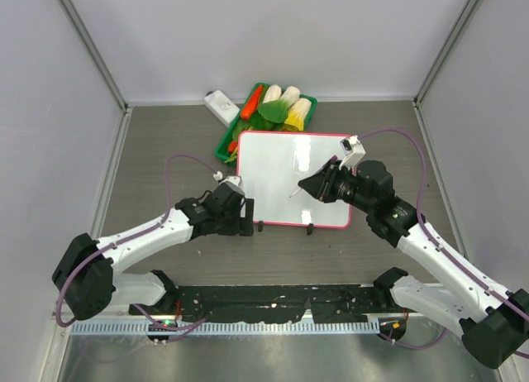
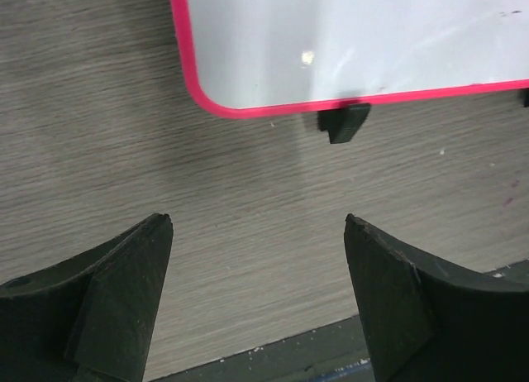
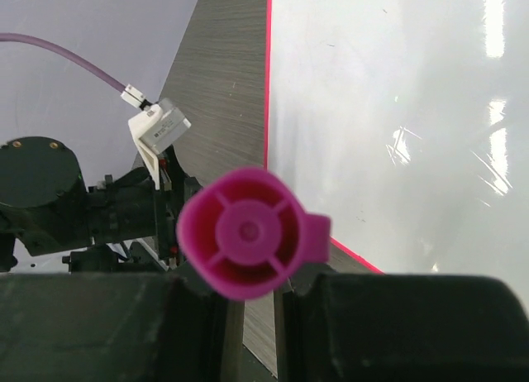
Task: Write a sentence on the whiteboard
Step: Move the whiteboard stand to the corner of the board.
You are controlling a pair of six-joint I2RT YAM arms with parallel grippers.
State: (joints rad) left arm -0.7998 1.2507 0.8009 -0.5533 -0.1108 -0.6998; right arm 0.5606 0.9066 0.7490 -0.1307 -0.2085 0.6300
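A: State of the left gripper [image 2: 256,291]?
B: Its jaws are standing spread wide, gripping nothing, over the wood-grain table [image 2: 124,150]. The whiteboard [image 2: 347,43] is lying just ahead of the fingertips, its pink-rimmed corner nearest, with a black foot [image 2: 345,121] sticking out under the rim.
A: And the right gripper [image 1: 318,184]?
B: It is pinching a magenta marker [image 3: 248,233], butt end facing the wrist camera. The whiteboard is lying ahead of and below it. Whether the tip is touching, I cannot tell.
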